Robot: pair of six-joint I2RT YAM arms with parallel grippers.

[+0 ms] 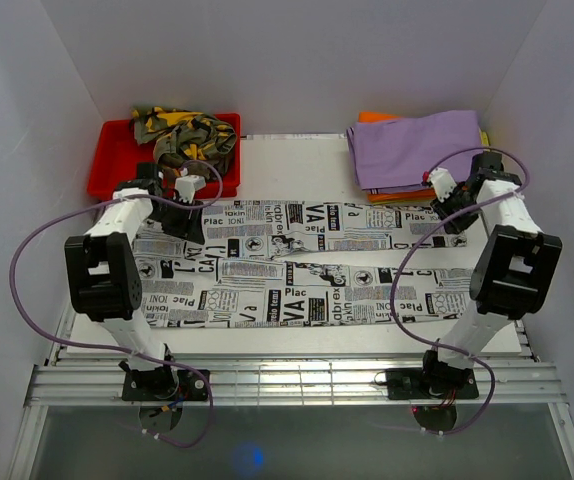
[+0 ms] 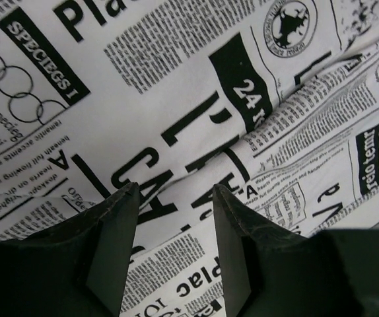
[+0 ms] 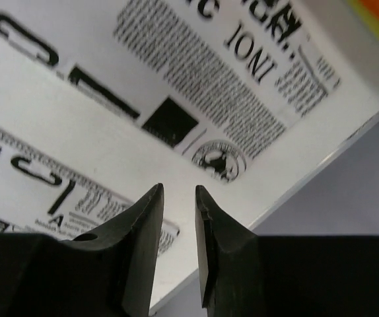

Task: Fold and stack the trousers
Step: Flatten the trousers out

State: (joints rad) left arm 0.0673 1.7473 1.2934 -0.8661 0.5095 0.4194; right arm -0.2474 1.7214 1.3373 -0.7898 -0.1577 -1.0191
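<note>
The newspaper-print trousers (image 1: 297, 265) lie spread flat across the table, waist to the left and both legs running right. My left gripper (image 1: 183, 224) is over the far waist corner. In the left wrist view it (image 2: 176, 190) is open just above the printed cloth (image 2: 196, 79), with nothing between the fingers. My right gripper (image 1: 454, 220) is over the far leg's end. In the right wrist view it (image 3: 177, 190) is open by a narrow gap above the cloth (image 3: 176, 86), close to the table edge, holding nothing.
A red bin (image 1: 112, 160) with a camouflage garment (image 1: 185, 130) stands at the back left. A folded purple garment (image 1: 417, 148) lies on an orange one at the back right. White walls enclose the table, whose right edge (image 3: 321, 158) shows in the right wrist view.
</note>
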